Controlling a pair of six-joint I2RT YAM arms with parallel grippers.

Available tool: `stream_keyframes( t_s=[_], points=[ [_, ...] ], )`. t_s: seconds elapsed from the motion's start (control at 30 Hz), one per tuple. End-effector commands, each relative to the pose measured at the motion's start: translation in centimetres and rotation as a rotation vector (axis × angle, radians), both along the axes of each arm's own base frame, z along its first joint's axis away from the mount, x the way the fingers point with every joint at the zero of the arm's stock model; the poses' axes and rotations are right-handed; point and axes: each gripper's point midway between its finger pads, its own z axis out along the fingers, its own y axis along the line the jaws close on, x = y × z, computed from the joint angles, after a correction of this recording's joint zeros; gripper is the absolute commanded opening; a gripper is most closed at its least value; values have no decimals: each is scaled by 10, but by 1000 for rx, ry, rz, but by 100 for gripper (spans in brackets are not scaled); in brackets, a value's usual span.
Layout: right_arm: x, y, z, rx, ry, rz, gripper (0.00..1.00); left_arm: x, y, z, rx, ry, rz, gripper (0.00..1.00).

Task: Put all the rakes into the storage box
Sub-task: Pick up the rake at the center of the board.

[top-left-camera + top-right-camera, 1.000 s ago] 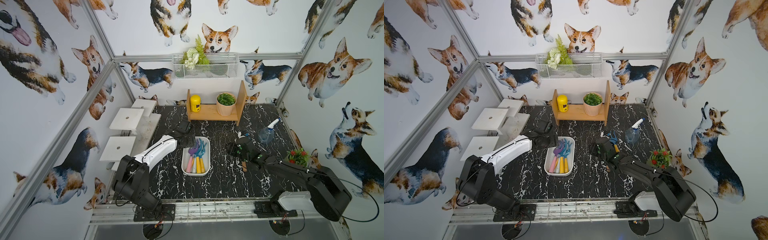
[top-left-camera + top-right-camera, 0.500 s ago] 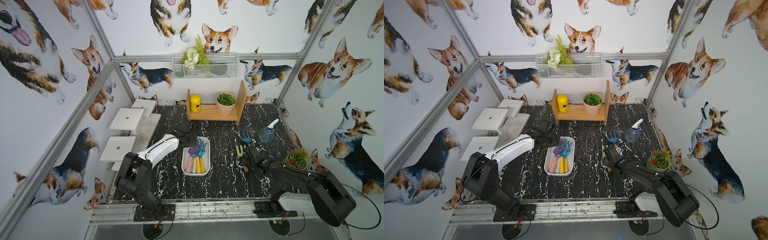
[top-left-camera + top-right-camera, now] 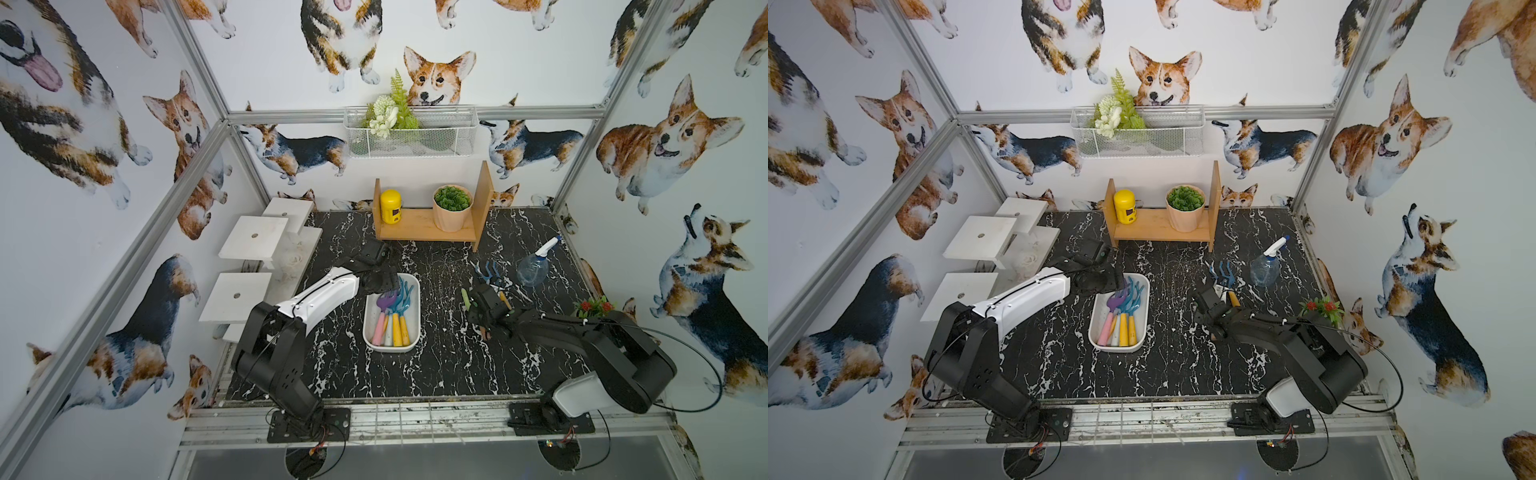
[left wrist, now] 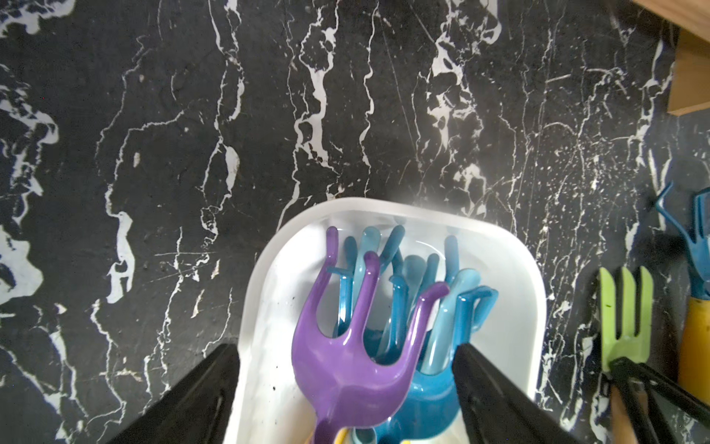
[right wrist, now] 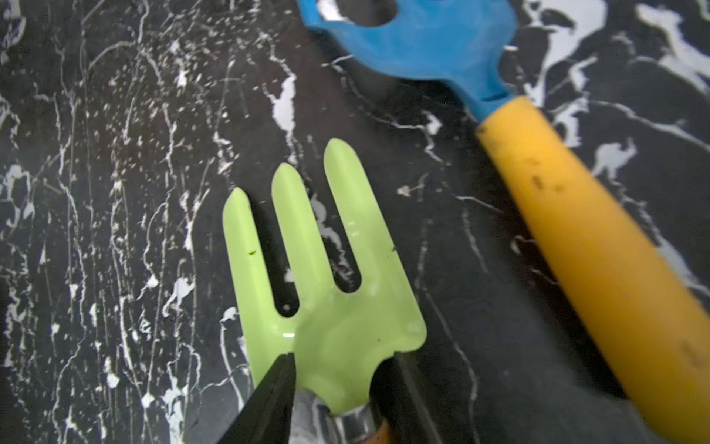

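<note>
Right gripper (image 5: 342, 357) flanks the neck of the lime-green three-tined plastic rake (image 3: 465, 296), right of frame centre, grip uncertain; left gripper (image 4: 345, 346) gapes over the shallow white plastic storage box (image 3: 390, 348); a weak pinch could slip

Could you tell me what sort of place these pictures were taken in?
Most likely a staged robot test cell dressed as a gardening corner: aluminium frame, potted plant, spray bottle, and a storage box of rakes.
</note>
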Motion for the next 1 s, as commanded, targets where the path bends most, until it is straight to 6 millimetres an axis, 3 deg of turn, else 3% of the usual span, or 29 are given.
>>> stream_keyframes(
  t_s=[0.0, 0.23, 0.33, 0.53, 0.83, 0.97],
  points=[
    [-70, -7, -47, -123, 355, 124, 54, 4, -3, 7, -10, -21, 0, 92],
    [-68, 2, -43, -94, 351, 140, 55, 3, -4, 6, -17, -16, -4, 93],
    [-62, 16, -28, -19, 308, 175, 62, 3, -7, 6, -24, -19, -13, 93],
    [-61, 27, -5, 101, 275, 223, 66, 1, -10, 3, -30, -12, -24, 94],
    [-83, 10, -34, 43, 395, 241, 64, 1, -14, 1, -38, -6, -29, 93],
    [-86, -1, -45, -43, 428, 237, 47, 4, -16, 6, -46, -21, -30, 94]
  ],
)
